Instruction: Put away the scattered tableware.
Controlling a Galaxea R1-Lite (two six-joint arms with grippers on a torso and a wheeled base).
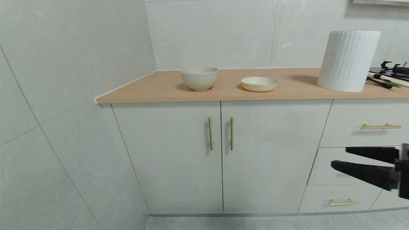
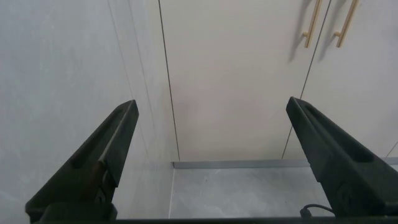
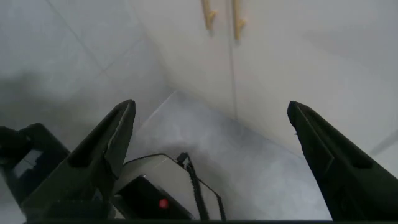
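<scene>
Pale tiled walls (image 1: 64,64), wood countertop (image 1: 297,90), white cabinet doors (image 1: 169,153), grey floor (image 1: 255,223).

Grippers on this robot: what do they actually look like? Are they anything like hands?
Not hand-like. The left gripper and right gripper each have two long, flat, matte black fingers that taper to a blunt tip, like wedge-shaped tongs. No markings show on them. A thin black cable loops near the base of one left finger.

We cannot see down inside the deep bowl (image 1: 199,78); its own wall hides that. The thin things (image 1: 388,78) lying past the tall white jar (image 1: 348,60) run off the side and are too small for us to name. The right gripper (image 1: 339,157) is cut off there too.
</scene>
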